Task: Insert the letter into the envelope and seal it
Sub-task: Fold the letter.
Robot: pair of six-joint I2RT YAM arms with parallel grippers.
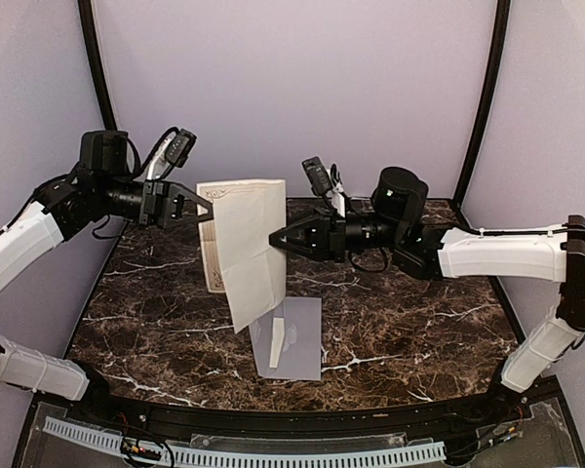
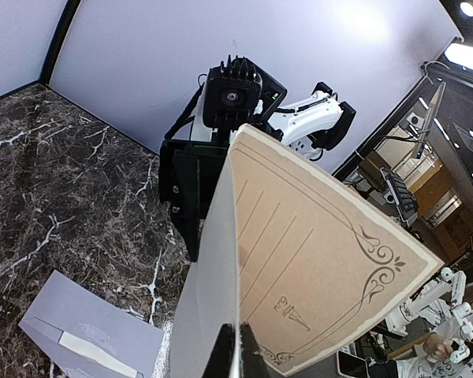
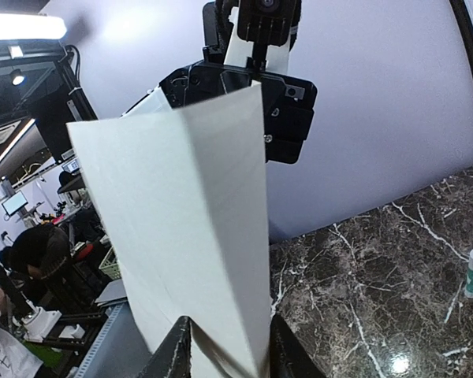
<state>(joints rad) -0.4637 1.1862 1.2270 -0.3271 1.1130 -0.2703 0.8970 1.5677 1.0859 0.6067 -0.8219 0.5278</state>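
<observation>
left gripper (image 1: 207,208) clamped tight on letter (image 1: 249,244) at its left edge, sheet held aloft; right gripper (image 1: 276,237) jaws part-closed, closing on opp. edge; envelope (image 1: 297,341) flat on table (image 1: 419,322) below

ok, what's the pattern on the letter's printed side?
The letter is tan with a dark scrollwork border and ruled lines. Clearest in the left wrist view.
</observation>
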